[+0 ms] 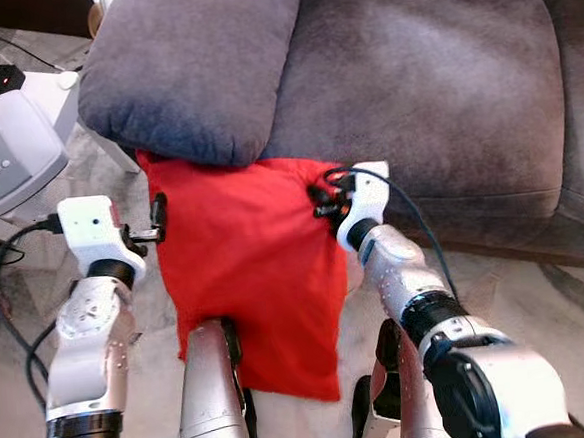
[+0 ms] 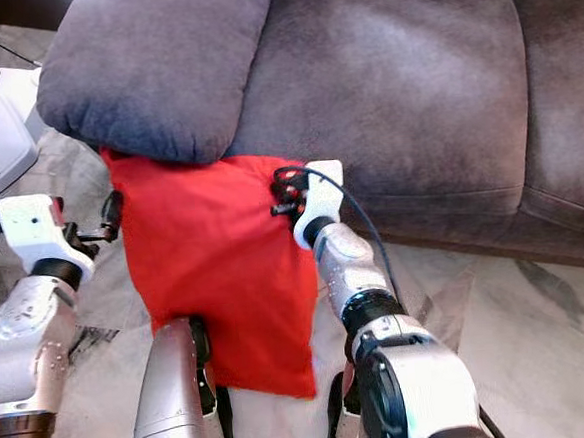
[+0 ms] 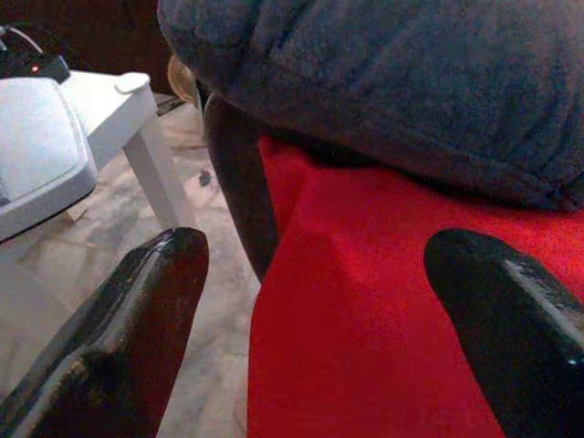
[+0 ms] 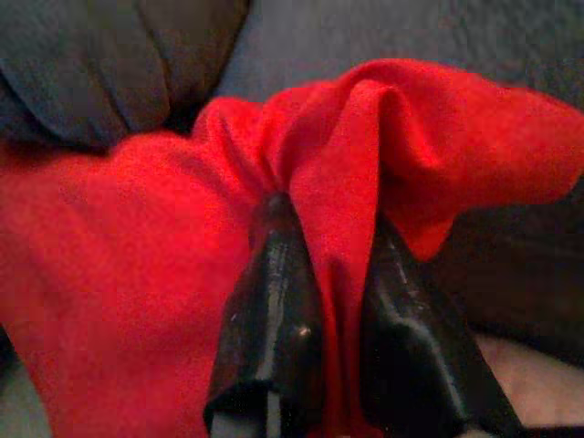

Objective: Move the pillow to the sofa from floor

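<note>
right now the red pillow [image 1: 251, 282] hangs in front of the sofa [image 1: 433, 89], its upper edge tucked just under the grey sofa cushion [image 1: 196, 65] that bulges over the seat front. the lower part of the pillow hangs down in front of the robot's legs, above the marble floor [image 2: 499, 305], and its bottom corner hangs free near the knees.

the right end effector [image 4: 333, 301] is pinching a fold of the red fabric at the pillow's upper right corner; in the right wrist view the two black fingers [image 4: 274, 301] are pressed together with a ridge of cloth bunched up between them. in the head views that same end effector sits at the pillow's right edge, close against the sofa front.

the left end effector [image 3: 319, 319] is at the pillow's upper left edge with its fingers spread wide apart. in the left wrist view one finger [image 3: 119, 338] is over the floor side and the other lies over the red fabric, with the pillow's edge between them and nothing clamped.

off to the robot's left stands a white surface [image 3: 119, 119] carrying a pale grey device [image 1: 1, 149].
</note>
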### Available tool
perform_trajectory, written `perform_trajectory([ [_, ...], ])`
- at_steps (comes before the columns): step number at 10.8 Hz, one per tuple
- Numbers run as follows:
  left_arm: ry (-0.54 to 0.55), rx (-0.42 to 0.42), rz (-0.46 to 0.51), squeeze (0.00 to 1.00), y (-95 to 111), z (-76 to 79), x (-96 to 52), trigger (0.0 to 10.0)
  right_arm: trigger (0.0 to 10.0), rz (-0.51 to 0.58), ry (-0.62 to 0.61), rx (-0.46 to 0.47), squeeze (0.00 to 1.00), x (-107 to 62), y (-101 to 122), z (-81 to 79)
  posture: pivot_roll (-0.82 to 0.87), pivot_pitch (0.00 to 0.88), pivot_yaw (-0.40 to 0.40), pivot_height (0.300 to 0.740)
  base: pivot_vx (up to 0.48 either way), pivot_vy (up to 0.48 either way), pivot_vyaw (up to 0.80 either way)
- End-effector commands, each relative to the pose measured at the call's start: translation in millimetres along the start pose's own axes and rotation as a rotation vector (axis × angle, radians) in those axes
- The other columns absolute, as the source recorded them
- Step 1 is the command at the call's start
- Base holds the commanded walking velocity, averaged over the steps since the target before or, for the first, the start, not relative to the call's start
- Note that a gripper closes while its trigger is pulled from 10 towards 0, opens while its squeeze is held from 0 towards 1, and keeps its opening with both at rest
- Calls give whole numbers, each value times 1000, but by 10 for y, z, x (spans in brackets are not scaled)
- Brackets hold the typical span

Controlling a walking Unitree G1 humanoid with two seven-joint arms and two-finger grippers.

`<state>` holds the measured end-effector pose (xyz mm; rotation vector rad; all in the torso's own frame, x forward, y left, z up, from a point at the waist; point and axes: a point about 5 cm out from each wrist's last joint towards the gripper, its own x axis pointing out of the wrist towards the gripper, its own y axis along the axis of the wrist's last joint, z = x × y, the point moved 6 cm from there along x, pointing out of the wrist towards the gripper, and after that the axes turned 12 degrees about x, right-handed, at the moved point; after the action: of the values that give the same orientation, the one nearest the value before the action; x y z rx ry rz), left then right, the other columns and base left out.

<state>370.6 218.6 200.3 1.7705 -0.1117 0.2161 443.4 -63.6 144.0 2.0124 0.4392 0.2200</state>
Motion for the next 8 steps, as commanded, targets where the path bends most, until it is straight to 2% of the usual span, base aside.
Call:
perform_trajectory([
  [1,10,6,-14,0,-72,-7,-24,10000,10000,159,7,-33,0,-26,369,-24,250,310,8,548,0,0,0],
  [2,4,-4,-2,0,-62,33,-34,10000,10000,195,-16,-46,0,-115,374,40,244,291,6,548,0,0,0],
  [3,-2,-6,-4,0,-86,60,-52,10000,10000,225,18,-97,0,-192,384,-17,233,274,6,548,0,0,0],
  [4,-4,-9,-9,0,-126,82,-59,10000,10000,220,2,-119,0,-230,334,19,223,259,6,548,0,0,0],
  [5,-18,-20,-18,0,-180,158,-76,10000,10000,196,-58,-145,0,-284,206,171,223,239,4,548,0,0,0],
  [6,-25,-22,-22,0,-212,193,-88,10000,10000,199,-66,-106,0,-322,154,203,219,226,3,548,0,0,0],
  [7,-23,-27,-24,0,-231,203,-81,10000,10000,182,-64,-153,0,-362,88,178,217,209,2,548,0,0,0],
  [8,-22,-30,-22,0,-237,223,-65,10000,10000,194,-83,-140,0,-387,90,177,215,199,2,548,0,0,0],
])
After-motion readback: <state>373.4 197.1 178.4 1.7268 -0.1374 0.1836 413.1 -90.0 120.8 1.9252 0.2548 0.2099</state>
